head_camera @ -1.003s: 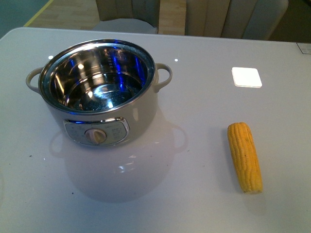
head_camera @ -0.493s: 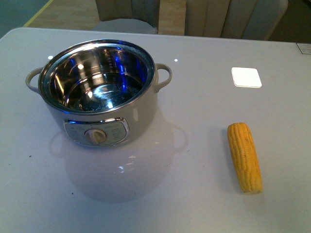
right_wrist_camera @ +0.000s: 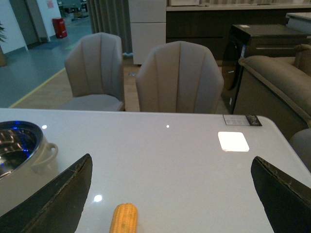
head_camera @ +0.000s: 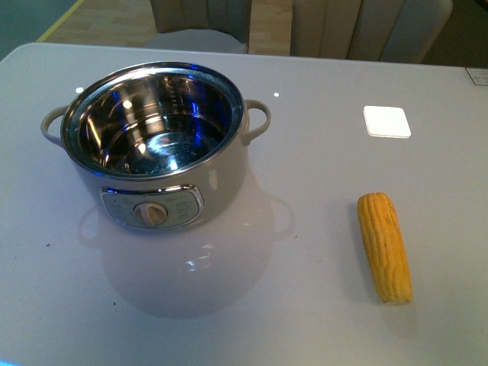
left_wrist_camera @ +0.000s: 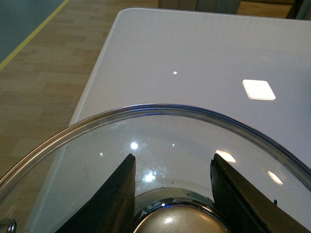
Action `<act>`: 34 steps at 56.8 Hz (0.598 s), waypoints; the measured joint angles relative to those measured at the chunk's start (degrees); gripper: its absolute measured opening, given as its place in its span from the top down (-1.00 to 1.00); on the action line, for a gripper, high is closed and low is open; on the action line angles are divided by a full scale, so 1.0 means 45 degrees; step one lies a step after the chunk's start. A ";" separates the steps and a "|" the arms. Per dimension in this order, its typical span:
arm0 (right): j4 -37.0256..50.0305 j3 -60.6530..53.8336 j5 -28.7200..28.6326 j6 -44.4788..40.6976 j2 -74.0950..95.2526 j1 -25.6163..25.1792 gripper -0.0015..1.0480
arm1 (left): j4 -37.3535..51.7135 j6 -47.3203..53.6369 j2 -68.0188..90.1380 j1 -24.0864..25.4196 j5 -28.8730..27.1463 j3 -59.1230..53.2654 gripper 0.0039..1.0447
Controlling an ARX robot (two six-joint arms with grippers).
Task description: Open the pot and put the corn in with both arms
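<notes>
The cream-white pot (head_camera: 164, 145) stands open on the table's left half, its steel interior empty and its dial facing me. The yellow corn (head_camera: 384, 245) lies on the table to the right of it, also seen as the corn (right_wrist_camera: 124, 218) in the right wrist view. Neither arm shows in the front view. My left gripper (left_wrist_camera: 172, 194) is shut on the knob of the glass pot lid (left_wrist_camera: 160, 131), held over the table's left edge. My right gripper (right_wrist_camera: 172, 194) hangs open above the table, with the corn's tip between its fingers (right_wrist_camera: 63, 194) and below them.
The white table (head_camera: 305, 175) carries a bright light reflection (head_camera: 386, 120) at the back right. Padded chairs (right_wrist_camera: 180, 77) stand behind the far edge. Wooden floor (left_wrist_camera: 34, 87) lies beyond the table's left edge. A small label (right_wrist_camera: 242, 120) sits at the far right corner.
</notes>
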 joint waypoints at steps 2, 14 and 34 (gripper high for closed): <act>0.0000 0.0000 0.0000 0.0000 0.0000 0.0000 -0.83 | -0.0136 0.0141 0.0087 -0.0034 0.0068 0.0097 0.22; 0.0000 0.0000 0.0005 0.0000 0.0000 0.0000 -0.83 | -0.1069 0.1195 0.0699 -0.0180 -0.0029 0.0826 0.22; 0.0000 0.0000 0.0000 0.0000 0.0000 0.0000 -0.83 | -0.1239 0.1462 0.1175 -0.0185 -0.0053 0.1287 0.22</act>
